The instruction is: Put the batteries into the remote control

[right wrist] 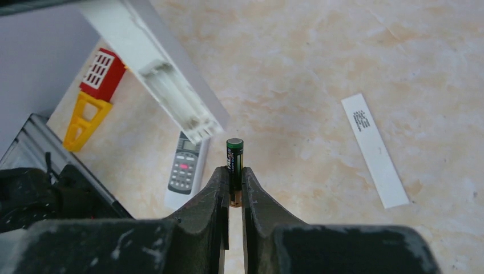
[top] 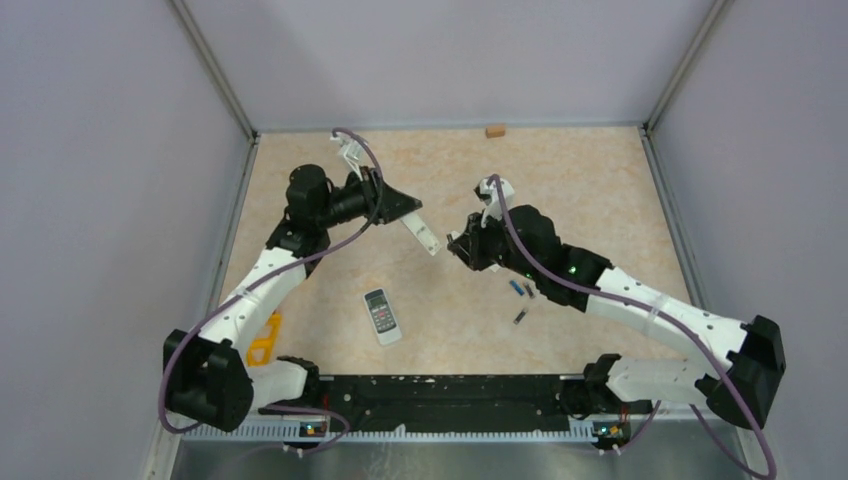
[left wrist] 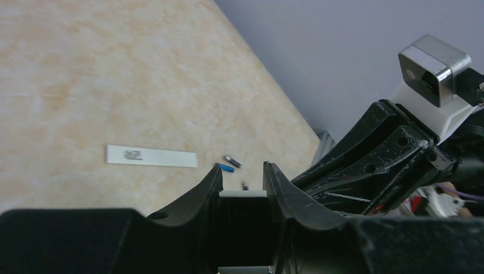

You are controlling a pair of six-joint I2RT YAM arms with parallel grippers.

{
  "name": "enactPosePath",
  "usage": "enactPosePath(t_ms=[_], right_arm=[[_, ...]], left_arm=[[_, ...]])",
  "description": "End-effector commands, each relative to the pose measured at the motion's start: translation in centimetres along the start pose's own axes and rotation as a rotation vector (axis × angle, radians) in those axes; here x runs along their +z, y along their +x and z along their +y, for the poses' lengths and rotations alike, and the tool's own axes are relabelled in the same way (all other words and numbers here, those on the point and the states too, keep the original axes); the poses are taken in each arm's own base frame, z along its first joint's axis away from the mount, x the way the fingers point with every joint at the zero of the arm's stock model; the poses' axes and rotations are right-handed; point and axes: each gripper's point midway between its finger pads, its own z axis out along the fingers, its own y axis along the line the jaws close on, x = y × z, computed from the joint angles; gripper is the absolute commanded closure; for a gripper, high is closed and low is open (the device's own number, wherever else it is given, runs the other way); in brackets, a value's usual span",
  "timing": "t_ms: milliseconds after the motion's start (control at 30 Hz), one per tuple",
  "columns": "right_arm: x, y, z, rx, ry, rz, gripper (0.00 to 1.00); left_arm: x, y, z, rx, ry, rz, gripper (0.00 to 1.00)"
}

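The right tool (right wrist: 232, 172) is pinched narrow on a battery (right wrist: 234, 157). The battery is dark with a green band and sticks out past the fingertips, crosswise to the fingers. Close beyond its free end is the white remote (right wrist: 171, 85), held up off the table (top: 560, 190) with its back open and the battery bay turned towards the right wrist camera. The battery and the remote are near each other but not touching.

The left tool (left wrist: 241, 174) holds that remote by its front and back. Its jaws are partway closed and the white body fills the gap between them. In the top view the remote reaches out from this tool towards the right arm.

On the table, close beside the right arm, a bluish battery (left wrist: 226, 167) and a dark battery (left wrist: 232, 161) lie just beside each other, with a third battery (left wrist: 245, 185) a little apart from the pair. A white cover strip (right wrist: 374, 149) with a small printed label lies flat nearby.

A second remote (right wrist: 184, 168) lies face up with its buttons showing, between the two arms and nearer their bases. A red and yellow toy (right wrist: 94, 94) sits beside the left arm, by the table's near edge
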Motion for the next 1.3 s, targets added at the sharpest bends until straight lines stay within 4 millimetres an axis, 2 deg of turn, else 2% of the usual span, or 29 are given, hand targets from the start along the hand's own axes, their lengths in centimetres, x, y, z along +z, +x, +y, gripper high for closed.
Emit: enactPosePath(t_ms=[0, 100, 367, 500, 767, 967, 1267], right_arm=[[-1.6, -1.8, 2.6, -0.075, -0.128, -0.006, 0.97], [-1.9, -2.2, 3.3, -0.077, -0.15, 0.017, 0.97], [-1.7, -2.4, 1.8, -0.102, -0.028, 0.103, 0.96], [-1.4, -1.5, 3.1, -0.169, -0.106, 0.162, 0.95], [-0.6, 0.1, 3.0, -0.236, -0.077, 0.265, 0.94], [0.4, 1.1, 2.2, -0.263, 0.004, 0.302, 0.92], [0.9, 1.6, 1.0, -0.256, 0.094, 0.332, 0.87]], left_arm=[[0.6, 0.3, -4.4, -0.071, 0.229, 0.042, 1.0], [1.2, 0.9, -4.3, -0.178, 0.249, 0.091, 1.0], [2.7, 2.6, -2.2, -0.386, 0.187, 0.167, 1.0], [3.2, 3.4, -1.0, -0.455, 0.139, 0.198, 1.0], [3.3, 4.4, -0.4, -0.47, 0.12, 0.223, 1.0], [3.1, 4.8, -0.3, -0.468, 0.121, 0.228, 1.0], [3.0, 5.1, -0.2, -0.468, 0.119, 0.231, 1.0]])
